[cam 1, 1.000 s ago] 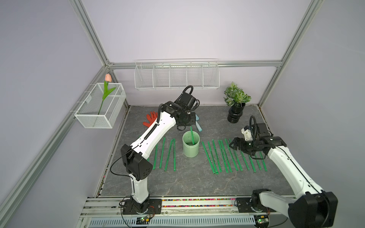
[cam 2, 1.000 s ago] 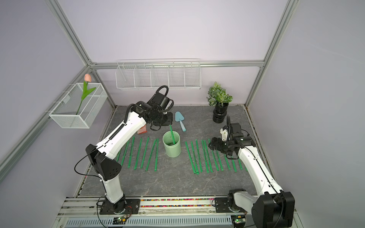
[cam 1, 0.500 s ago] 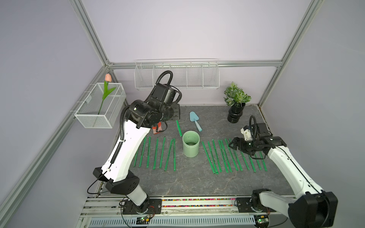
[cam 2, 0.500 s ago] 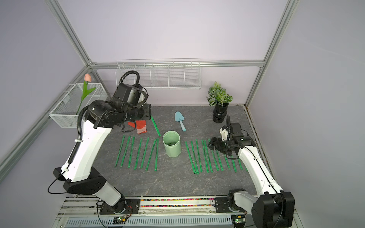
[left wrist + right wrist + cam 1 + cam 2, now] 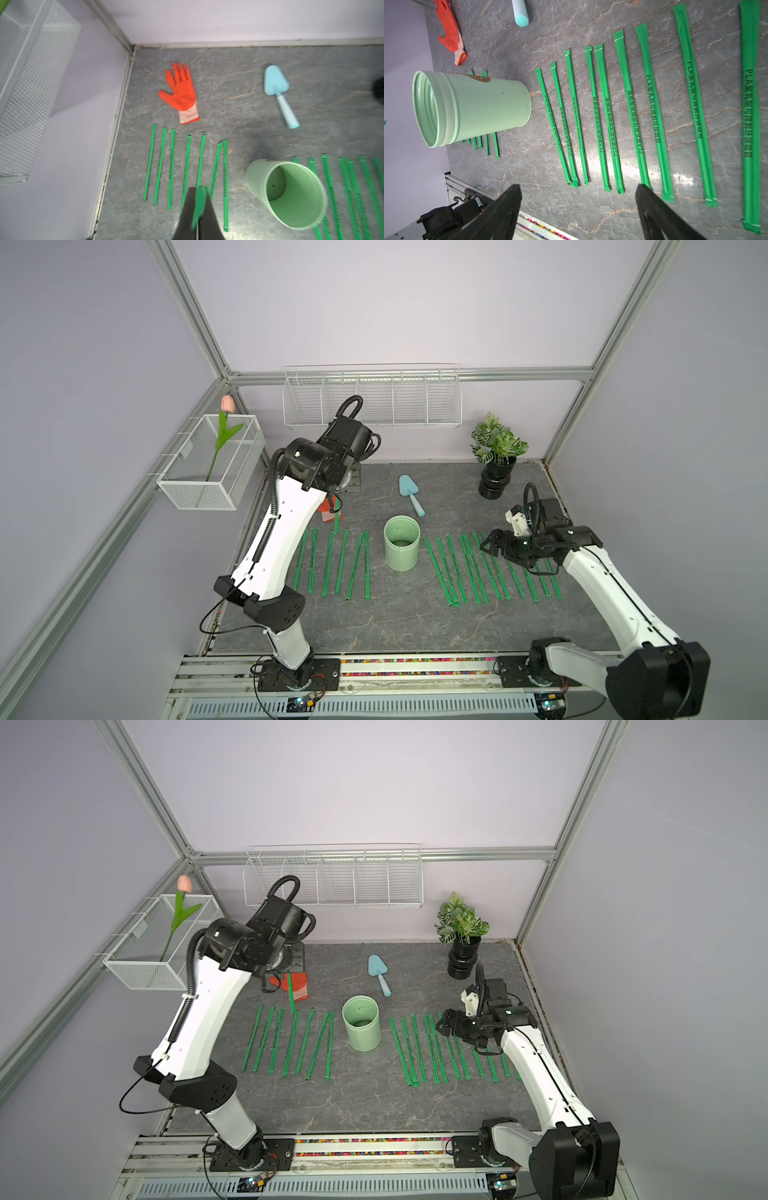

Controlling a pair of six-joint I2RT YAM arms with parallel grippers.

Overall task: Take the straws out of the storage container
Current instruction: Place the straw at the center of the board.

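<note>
Orange glove (image 5: 180,93): mostly hidden behind the left arm in both top views. Left gripper (image 5: 198,191) hidden there too; the wrist view shows it clamped on one straw (image 5: 290,994), which hangs over the left row (image 5: 171,166) of seven straws lying flat. Storage container (image 5: 401,556): upright mid-table between the rows, inside bare. Right row (image 5: 609,116): nine counted in the wrist view, but the outermost lie under the right arm, so the total is unsure. Right gripper (image 5: 578,187): spread wide above that row, gripping nothing. Table (image 5: 395,626): bare from both rows to the front rail.
</note>
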